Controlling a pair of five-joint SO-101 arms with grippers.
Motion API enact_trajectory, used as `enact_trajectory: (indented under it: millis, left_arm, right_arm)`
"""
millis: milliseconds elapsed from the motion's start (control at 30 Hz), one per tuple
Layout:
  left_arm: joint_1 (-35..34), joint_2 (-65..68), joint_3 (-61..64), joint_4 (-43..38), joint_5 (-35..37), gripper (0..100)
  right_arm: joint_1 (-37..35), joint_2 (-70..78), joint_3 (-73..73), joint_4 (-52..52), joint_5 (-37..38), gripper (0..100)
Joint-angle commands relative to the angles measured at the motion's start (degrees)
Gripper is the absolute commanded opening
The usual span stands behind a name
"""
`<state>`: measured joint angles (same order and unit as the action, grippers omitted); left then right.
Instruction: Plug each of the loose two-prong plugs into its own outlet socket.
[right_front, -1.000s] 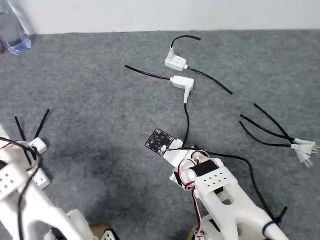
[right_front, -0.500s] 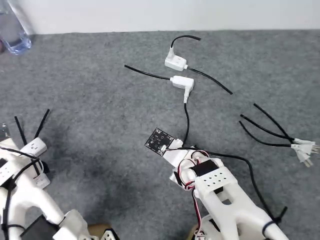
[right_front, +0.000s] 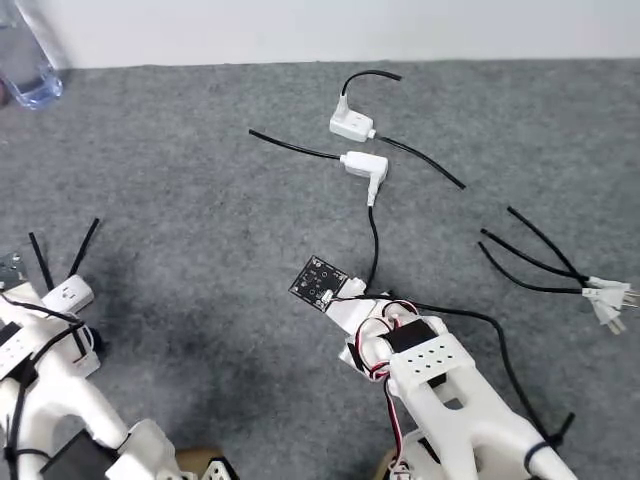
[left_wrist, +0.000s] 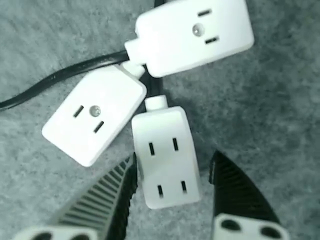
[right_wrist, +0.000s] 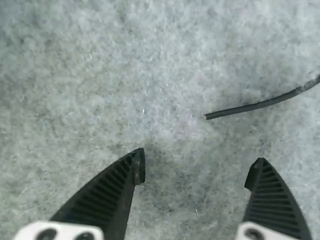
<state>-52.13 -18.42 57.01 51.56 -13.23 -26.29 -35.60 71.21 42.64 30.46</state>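
Your left gripper points down, fingers part open on either side of the double outlet block. That block lies flat, slots up, long axis along the gap between the fingers, cord end toward two grounded outlets just beside it. Your right gripper, open wide, hovers over carpet well apart from that block; the loose plugs lie even farther off.
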Motion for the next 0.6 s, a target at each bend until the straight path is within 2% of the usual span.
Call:
enact_trajectory:
  millis: [0, 567]
  left_arm:
    - [-0.2, 0.1, -0.6, 0.9, -0.6, 22]
    - [-0.2, 0.2, 0.1, -0.7, 0.4, 22]
  right_arm:
    - [0.3, -1.2, -0.2, -0.7, 0.0, 31.8]
    - [0.3, -1.2, -0.2, -0.5, 0.0, 31.8]
